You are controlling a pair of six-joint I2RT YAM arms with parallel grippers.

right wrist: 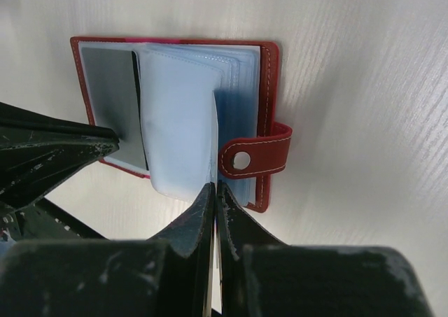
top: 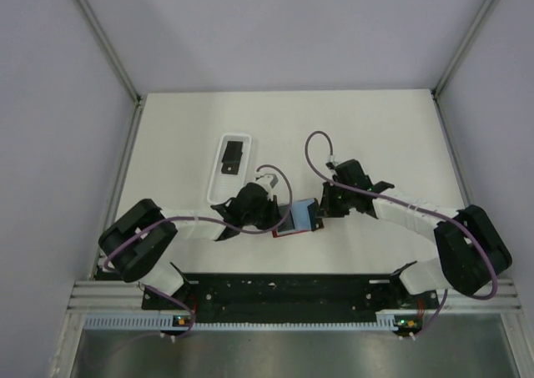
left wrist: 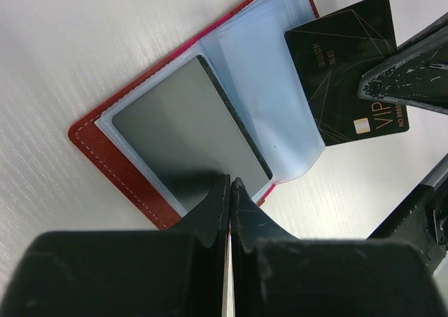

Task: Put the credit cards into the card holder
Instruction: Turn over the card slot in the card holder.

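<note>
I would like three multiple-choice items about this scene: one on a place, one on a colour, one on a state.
1. Where does the untouched black card lie? A in the white tray; B on a shelf; C in a drawer.
2. What colour is the cover of the card holder? A blue; B red; C green.
3. The card holder is: A open; B snapped shut; C torn.
Key: 1 A, the top view shows it inside the tray. 2 B, its stitched edge is red. 3 A, the sleeves are fanned and the tab hangs unfastened.
</note>
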